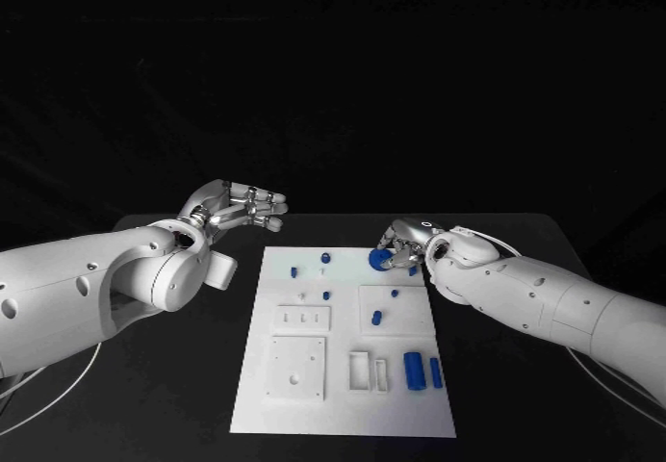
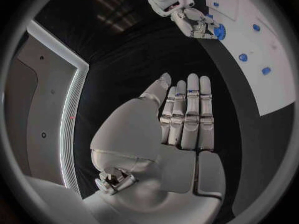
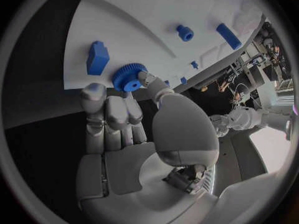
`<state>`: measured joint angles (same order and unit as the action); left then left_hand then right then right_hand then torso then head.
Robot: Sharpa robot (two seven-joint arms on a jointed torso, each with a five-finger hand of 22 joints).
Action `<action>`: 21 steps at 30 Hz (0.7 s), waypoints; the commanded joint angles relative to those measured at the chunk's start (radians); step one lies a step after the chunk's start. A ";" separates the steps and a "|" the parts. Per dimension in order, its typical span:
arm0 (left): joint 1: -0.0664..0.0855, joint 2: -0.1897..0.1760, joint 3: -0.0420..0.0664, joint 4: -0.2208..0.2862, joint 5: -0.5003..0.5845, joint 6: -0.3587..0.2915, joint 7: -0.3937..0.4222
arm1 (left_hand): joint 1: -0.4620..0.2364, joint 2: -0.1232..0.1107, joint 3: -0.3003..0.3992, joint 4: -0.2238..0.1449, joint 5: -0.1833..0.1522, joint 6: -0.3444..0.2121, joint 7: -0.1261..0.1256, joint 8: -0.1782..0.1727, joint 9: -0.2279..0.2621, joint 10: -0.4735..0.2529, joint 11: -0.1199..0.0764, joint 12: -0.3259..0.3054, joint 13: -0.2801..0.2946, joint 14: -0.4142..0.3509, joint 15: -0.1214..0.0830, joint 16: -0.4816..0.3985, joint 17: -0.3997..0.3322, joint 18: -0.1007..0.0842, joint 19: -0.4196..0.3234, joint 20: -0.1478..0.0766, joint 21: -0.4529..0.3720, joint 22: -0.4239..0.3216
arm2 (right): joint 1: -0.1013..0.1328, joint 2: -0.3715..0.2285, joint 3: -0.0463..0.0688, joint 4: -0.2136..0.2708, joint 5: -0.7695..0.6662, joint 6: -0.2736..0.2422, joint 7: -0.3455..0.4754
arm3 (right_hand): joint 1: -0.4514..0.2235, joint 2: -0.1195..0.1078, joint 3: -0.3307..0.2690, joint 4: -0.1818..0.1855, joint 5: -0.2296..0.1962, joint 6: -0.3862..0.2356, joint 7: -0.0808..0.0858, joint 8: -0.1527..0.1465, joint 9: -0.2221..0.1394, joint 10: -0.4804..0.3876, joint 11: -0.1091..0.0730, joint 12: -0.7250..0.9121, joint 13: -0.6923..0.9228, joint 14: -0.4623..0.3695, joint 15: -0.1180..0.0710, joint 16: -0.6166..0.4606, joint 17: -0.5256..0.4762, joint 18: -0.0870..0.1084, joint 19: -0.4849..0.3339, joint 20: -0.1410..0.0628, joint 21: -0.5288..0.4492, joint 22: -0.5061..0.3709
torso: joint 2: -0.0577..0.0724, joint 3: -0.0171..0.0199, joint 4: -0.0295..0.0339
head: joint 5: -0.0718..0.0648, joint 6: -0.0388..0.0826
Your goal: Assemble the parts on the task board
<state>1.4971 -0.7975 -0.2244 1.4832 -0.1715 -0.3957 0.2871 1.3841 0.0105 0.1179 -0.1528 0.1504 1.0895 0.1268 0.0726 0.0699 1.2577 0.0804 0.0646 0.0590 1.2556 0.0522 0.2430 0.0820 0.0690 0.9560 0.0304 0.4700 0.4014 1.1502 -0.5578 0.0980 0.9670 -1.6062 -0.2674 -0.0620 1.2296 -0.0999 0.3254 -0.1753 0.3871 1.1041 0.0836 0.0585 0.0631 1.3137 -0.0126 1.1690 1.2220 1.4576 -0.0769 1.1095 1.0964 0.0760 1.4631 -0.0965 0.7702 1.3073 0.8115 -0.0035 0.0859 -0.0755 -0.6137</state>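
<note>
A white rectangular task board is laid flat on the black table, occupying the centre and lower centre of the head view.

The right silver hand is positioned at the board's upper right corner, right of centre in the frame. A round blue toothed gear is pinched between its fingertips at the board's far edge. In the right wrist view the gear is seen gripped at its rim, with its face turned towards the camera; whether it touches the board cannot be determined.

The left silver hand is held above the table, upper left of the board and apart from it. Its fingers are extended straight and side by side, and nothing is grasped.

Several small blue parts are distributed over the board. Small blue pegs are located in its upper portion. A blue block is seated on a raised white square plate right of centre. Two blue cylinders are laid side by side near the lower right edge. White rectangular recessed fixtures are found in the lower left portion of the board.

In the right wrist view, a blue rectangular block is seen on the board just beside the gear.
</note>
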 commanded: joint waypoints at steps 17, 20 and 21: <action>0.002 -0.006 0.001 0.012 -0.005 0.006 0.001 | 0.001 -0.009 0.000 0.007 -0.001 -0.008 -0.001 -0.005 0.000 -0.007 0.000 -0.003 0.000 -0.006 0.000 -0.004 -0.001 -0.004 0.006 0.001 -0.004 0.001 | 0.007 -0.035 -0.001 0.228 -0.197 -0.163 -0.120 | 0.029 -0.039 0.007 0.089 -0.052 0.103 -0.021 0.004 0.003 0.010 -0.013 -0.007 0.002 0.000 -0.012 0.003 -0.005 -0.009 0.034 -0.013 0.021 0.094 | -0.003 -0.0012 -0.0037 | 0.024 0.008; 0.002 -0.006 0.001 0.012 -0.005 0.006 0.001 | 0.001 -0.009 0.000 0.007 -0.001 -0.008 -0.001 -0.005 0.000 -0.007 0.000 -0.003 0.000 -0.006 0.000 -0.004 -0.001 -0.004 0.006 0.001 -0.004 0.001 | 0.007 -0.017 -0.002 0.242 -0.208 -0.161 -0.128 | 0.031 -0.041 0.011 0.096 -0.055 0.101 -0.020 0.004 0.003 0.010 -0.013 -0.007 0.002 0.000 -0.012 0.002 -0.007 -0.010 0.035 -0.013 0.021 0.094 | -0.003 -0.0005 -0.0027 | 0.026 0.009; 0.002 -0.005 0.001 0.011 -0.005 0.006 0.001 | 0.001 -0.009 0.000 0.007 -0.001 -0.008 -0.001 -0.005 0.000 -0.007 0.000 -0.003 0.000 -0.006 0.000 -0.004 -0.001 -0.004 0.006 0.001 -0.004 0.001 | 0.007 -0.011 -0.002 0.244 -0.211 -0.161 -0.130 | 0.031 -0.041 0.011 0.096 -0.055 0.101 -0.020 0.004 0.003 0.010 -0.012 -0.008 0.002 0.000 -0.012 0.002 -0.007 -0.010 0.035 -0.013 0.020 0.094 | -0.002 -0.0007 -0.0018 | 0.026 0.010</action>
<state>1.4971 -0.8044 -0.2244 1.4923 -0.1729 -0.3961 0.2837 1.3841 0.0105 0.1179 -0.1528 0.1504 1.0896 0.1268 0.0726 0.0698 1.2577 0.0804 0.0646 0.0590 1.2556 0.0522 0.2430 0.0819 0.0691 0.9560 0.0304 0.4701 0.4012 1.1569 -0.5725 0.0963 1.2051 -1.7636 -0.4079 -0.1583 1.2596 -0.1335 0.3358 -0.0850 0.3368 1.1299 0.0819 0.0593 0.0646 1.3209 -0.0195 1.1650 1.2229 1.4593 -0.0821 1.1095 1.0896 0.0758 1.4668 -0.1001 0.7871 1.3080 0.8091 -0.0042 0.0825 -0.0510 -0.6049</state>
